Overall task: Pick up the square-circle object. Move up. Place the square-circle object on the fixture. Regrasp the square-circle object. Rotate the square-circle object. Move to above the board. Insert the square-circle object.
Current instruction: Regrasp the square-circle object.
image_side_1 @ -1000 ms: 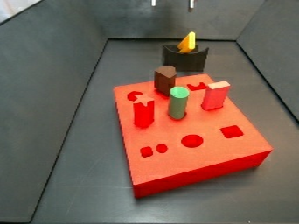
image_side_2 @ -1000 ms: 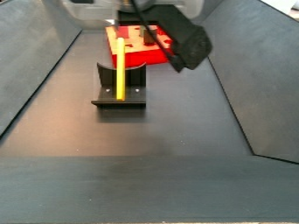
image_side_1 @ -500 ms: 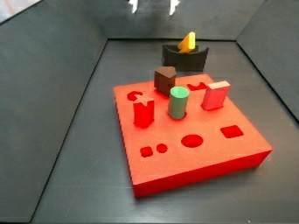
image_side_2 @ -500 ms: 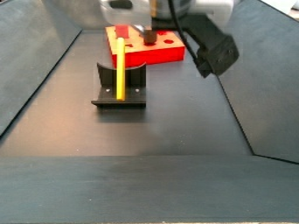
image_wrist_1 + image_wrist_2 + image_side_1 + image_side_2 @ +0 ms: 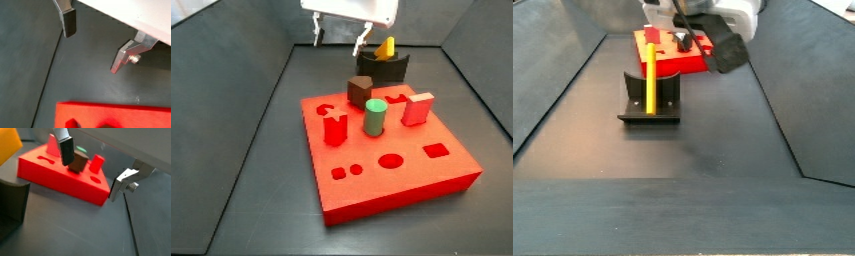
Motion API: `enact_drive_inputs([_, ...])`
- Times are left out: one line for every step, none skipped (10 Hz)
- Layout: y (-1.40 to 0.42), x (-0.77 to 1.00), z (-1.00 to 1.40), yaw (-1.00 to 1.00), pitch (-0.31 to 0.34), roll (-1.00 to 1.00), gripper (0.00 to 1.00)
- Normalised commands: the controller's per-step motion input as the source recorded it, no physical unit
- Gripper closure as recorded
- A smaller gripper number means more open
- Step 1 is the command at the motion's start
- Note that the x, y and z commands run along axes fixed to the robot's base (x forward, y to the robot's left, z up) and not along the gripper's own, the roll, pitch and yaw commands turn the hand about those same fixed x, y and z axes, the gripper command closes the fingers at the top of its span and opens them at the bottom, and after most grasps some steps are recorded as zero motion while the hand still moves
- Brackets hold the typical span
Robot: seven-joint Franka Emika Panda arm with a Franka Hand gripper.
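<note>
Wrist views show the gripper apart and empty above the board.

Dark floor under the red board and black fixture; hand above, empty.

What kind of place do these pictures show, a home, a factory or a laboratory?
Probably a laboratory test cell: a dark walled enclosure, a red board with shaped holes, the yellow square-circle object on the fixture, and an open gripper above.
</note>
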Motion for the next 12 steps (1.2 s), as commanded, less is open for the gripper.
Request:
enact_drive_inputs([-0.05,-0.04,-0.01,-1.00,-0.173,0.75,0.00])
enact_drive_inputs([-0.05,-0.03,-0.01,-1.00,-0.197,0.74,0.00])
enact_drive_inputs([-0.04,-0.03,-0.01,-1.00,-0.214,0.74,0.00])
enact_drive_inputs([-0.02,-0.05,0.01,-1.00,-0.254,0.72,0.00])
enact_drive_inputs([-0.02,-0.06,0.02,-1.00,-0.268,0.72,0.00])
enact_drive_inputs([-0.02,-0.06,0.01,-1.00,-0.298,0.70,0.00])
enact_drive_inputs([-0.01,-0.06,0.01,-1.00,-0.313,0.69,0.00])
enact_drive_inputs([-0.01,-0.05,0.01,-1.00,-0.328,0.68,0.00])
enact_drive_inputs([-0.01,-0.05,0.01,-1.00,-0.333,0.67,0.00])
enact_drive_inputs([-0.01,-0.05,0.00,-1.00,-0.337,0.65,0.00])
enact_drive_inputs([0.00,-0.05,0.01,-1.00,-0.331,0.64,0.00])
enact_drive_inputs([-0.01,-0.05,0.00,-1.00,-0.321,0.63,0.00])
